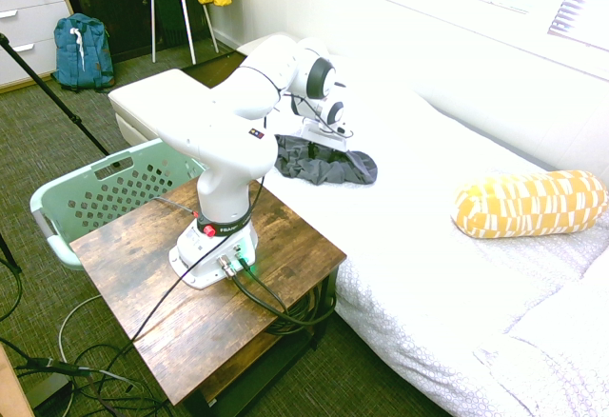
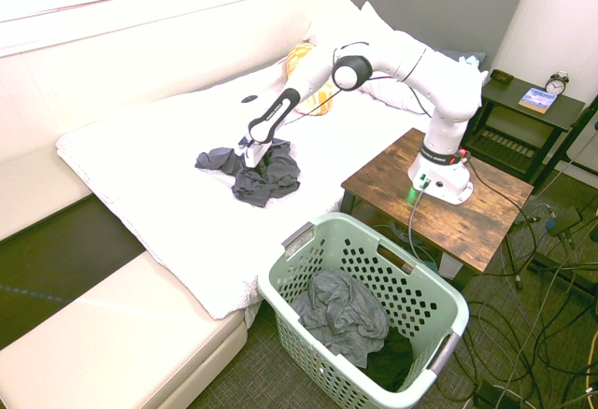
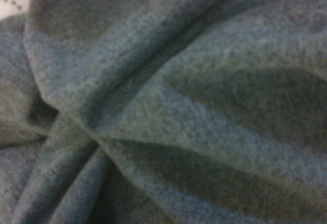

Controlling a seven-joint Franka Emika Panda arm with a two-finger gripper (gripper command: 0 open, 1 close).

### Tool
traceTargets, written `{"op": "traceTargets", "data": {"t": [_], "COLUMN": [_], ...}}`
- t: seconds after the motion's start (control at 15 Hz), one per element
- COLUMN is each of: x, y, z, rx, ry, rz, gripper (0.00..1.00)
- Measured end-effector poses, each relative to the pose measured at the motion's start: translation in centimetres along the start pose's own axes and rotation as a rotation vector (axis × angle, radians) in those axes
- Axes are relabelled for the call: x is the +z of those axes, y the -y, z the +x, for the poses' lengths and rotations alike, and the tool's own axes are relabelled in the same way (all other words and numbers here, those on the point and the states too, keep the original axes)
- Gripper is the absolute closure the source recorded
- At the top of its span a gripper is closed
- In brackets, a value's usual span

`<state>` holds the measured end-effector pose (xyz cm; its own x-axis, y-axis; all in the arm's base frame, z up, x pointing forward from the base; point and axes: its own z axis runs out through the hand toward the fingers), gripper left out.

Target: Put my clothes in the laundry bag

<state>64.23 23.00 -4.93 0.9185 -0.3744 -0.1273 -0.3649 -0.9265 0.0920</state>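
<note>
Some garments (image 2: pixel 266 177), one basket (image 2: pixel 318 232), two pillows

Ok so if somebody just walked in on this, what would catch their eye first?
Probably the big white robot arm, reaching from its wooden side table over the bed, its hand down at a crumpled dark grey garment. Next, the mint-green laundry basket on the floor beside the bed, with grey clothing already inside. Then the yellow-and-white bolster on the bed.

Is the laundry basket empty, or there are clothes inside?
Not empty: crumpled grey clothes lie inside the basket.
</note>
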Motion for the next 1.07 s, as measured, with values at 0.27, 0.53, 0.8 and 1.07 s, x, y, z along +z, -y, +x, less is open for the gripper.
{"op": "traceTargets", "data": {"t": [0.27, 0.53, 0.8, 1.07], "x": [0.03, 0.15, 0.29, 0.14], "y": [0.01, -0.32, -0.67, -0.95], "z": [-0.05, 0.1, 0.22, 0.16], "rx": [-0.004, -0.009, -0.011, -0.009], "ry": [0.0, 0.003, 0.006, 0.002], "rz": [0.0, -0.001, 0.009, 0.021], "gripper": [1.0, 1.0, 1.0, 1.0]}}
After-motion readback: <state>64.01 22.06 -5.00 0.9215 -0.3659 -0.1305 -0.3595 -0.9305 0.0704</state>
